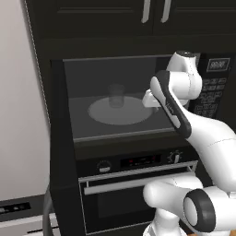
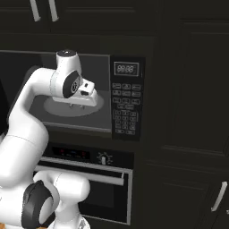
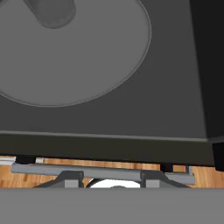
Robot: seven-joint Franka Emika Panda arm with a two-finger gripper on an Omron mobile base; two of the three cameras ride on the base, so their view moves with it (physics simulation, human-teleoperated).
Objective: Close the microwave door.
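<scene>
The microwave [image 1: 115,133] stands open, its grey interior showing a round turntable [image 1: 120,113] with a clear glass [image 1: 116,96] on it. The microwave door [image 1: 60,138] is swung out to the left and seen nearly edge-on as a black strip, with its curved grey handle [image 1: 46,212] at the lower left. My gripper [image 1: 150,102] [image 2: 76,105] hangs in front of the right part of the opening, pointing down at the microwave floor. Its fingers are spread apart; it is open and holds nothing. In the hand view the turntable [image 3: 74,57] and glass [image 3: 51,11] lie below.
The keypad with display [image 2: 126,109] is right of the opening. Below sits an oven with a horizontal bar handle [image 1: 138,182] [image 3: 100,173] and knobs. Dark cabinets run above and at the right [image 2: 188,112]. A pale wall [image 1: 20,115] stands left of the door.
</scene>
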